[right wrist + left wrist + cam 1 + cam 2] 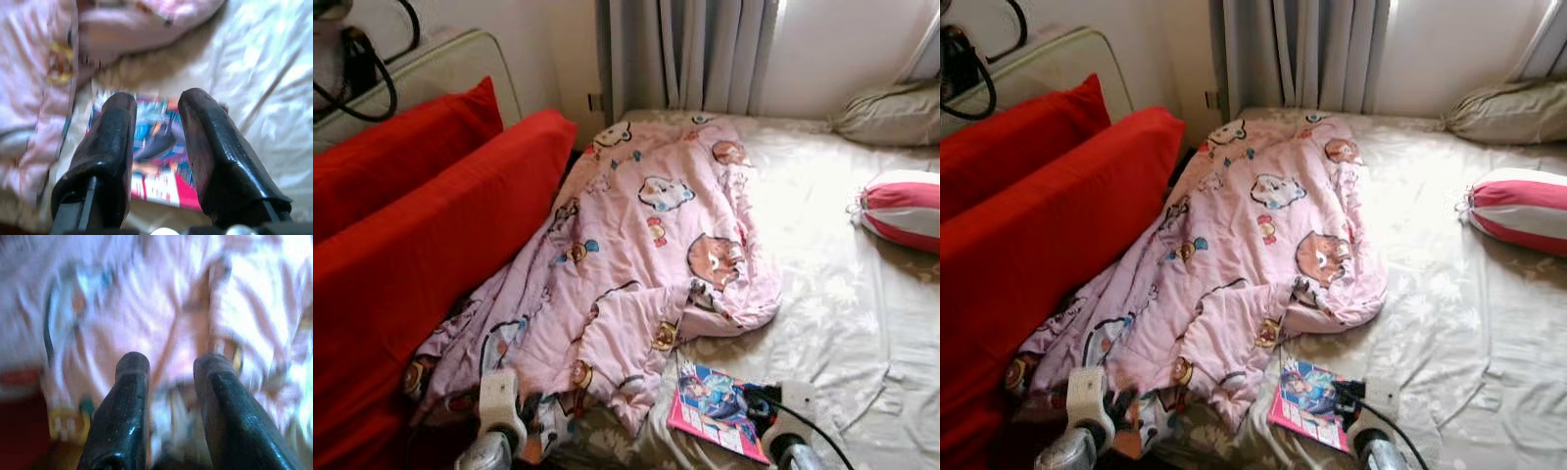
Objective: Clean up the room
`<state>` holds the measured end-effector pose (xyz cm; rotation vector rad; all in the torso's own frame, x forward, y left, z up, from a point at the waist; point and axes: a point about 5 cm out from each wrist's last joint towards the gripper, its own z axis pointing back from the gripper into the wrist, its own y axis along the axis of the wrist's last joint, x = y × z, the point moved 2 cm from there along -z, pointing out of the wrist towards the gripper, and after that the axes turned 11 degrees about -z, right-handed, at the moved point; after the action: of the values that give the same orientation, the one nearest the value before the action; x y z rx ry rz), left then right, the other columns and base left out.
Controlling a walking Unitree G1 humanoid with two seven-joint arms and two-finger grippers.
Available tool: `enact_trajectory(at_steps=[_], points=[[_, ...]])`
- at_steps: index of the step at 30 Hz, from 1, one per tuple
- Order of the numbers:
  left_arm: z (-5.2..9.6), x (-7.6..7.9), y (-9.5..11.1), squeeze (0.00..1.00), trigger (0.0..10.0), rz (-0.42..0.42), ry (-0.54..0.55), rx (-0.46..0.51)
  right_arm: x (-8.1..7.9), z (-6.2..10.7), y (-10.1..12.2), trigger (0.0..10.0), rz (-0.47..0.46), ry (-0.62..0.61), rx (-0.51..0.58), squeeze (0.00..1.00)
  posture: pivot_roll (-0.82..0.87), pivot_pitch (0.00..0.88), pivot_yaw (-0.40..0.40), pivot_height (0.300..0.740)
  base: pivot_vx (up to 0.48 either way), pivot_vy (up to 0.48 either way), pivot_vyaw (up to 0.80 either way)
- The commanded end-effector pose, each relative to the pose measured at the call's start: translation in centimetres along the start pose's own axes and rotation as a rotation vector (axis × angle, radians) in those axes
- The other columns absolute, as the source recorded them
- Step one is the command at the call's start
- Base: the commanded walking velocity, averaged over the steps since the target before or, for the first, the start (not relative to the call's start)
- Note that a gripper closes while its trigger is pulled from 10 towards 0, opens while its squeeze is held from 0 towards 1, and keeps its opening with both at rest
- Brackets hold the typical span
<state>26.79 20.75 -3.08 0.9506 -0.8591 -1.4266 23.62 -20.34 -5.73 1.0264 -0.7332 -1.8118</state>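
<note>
The room looks far from tidy. A pink quilt [636,264] lies crumpled across the bed [842,323], running from the curtain [690,54] down to the near edge, with 2 red cushions [421,215] leaning against the quilt's left side. A magazine [720,409] lies loose on the sheet just past the quilt's near corner. A striped bolster [906,208] and a grey pillow [891,113] sit well to the quilt's right. Nothing looks folded or put away yet.

The right gripper [156,122] hangs just above the magazine, its fingers parted narrowly and holding nothing; the cover shows between them. The left gripper [168,367] hovers over the quilt's near hem, fingers likewise a little apart and empty, though that view is blurred.
</note>
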Motion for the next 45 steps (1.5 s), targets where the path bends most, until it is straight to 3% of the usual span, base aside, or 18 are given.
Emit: enact_trajectory(at_steps=[1, 2, 5, 13, 17, 25, 34, 41, 45], points=[[-0.1, -0.3, 0.7, 0.0, 10.0, 0.006, 0.01, 0.044, 0.2, 0.1, 0.5, 10.0, -0.016, -0.005, 0.038, 0.0, 0.02, 0.02, 0.045, 0.74, 0.0, 0.0, 0.0], [-0.1, -0.3, 2.6, 0.0, 10.0, 0.012, 0.011, 0.142, 0.1, 0.2, 0.8, 10.0, 0.03, 0.017, 0.061, 0.0, 0.0, 0.009, 0.046, 0.74, 0.0, 0.0, 0.0], [0.1, 0.2, 4.3, 0.0, 10.0, -0.021, -0.013, 0.235, -0.5, 0.2, 1.6, 10.0, 0.063, 0.068, 0.116, 0.0, 0.01, 0.0, 0.046, 0.74, 0.0, 0.0, 0.0], [0.5, 1.6, 4.2, 0.0, 10.0, -0.089, -0.089, 0.264, -1.2, 0.2, 4.0, 10.0, 0.057, 0.096, 0.257, 0.0, 0.0, 0.0, 0.055, 0.74, 0.0, 0.0, 0.0], [0.7, 2.1, 4.4, 0.0, 10.0, -0.074, -0.092, 0.286, -2.8, 0.4, 5.7, 10.0, 0.176, 0.159, 0.334, 0.0, -0.01, 0.0, 0.042, 0.74, 0.0, 0.0, 0.0], [1.0, 2.8, 4.9, 0.0, 10.0, -0.08, -0.099, 0.303, -2.9, 0.5, 6.1, 10.0, 0.206, 0.172, 0.354, 0.0, -0.01, 0.0, 0.026, 0.74, 0.0, 0.0, 0.0], [0.8, 2.3, 5.2, 0.0, 10.0, -0.082, -0.088, 0.305, -2.6, 0.6, 5.9, 10.0, 0.225, 0.112, 0.324, 0.0, -0.01, 0.0, 0.035, 0.74, 0.0, 0.0, 0.0], [0.5, 2.2, 5.9, 0.0, 10.0, -0.09, -0.096, 0.304, -2.8, 0.6, 5.6, 10.0, 0.227, 0.107, 0.32, 0.0, 0.0, 0.0, 0.038, 0.697, 0.0, 0.0, 0.0], [0.4, 2.2, 6.2, 0.0, 10.0, -0.09, -0.094, 0.307, -3.1, 0.7, 5.7, 10.0, 0.208, 0.109, 0.328, 0.0, 0.01, 0.02, 0.036, 0.697, 0.0, 0.0, 0.0]])
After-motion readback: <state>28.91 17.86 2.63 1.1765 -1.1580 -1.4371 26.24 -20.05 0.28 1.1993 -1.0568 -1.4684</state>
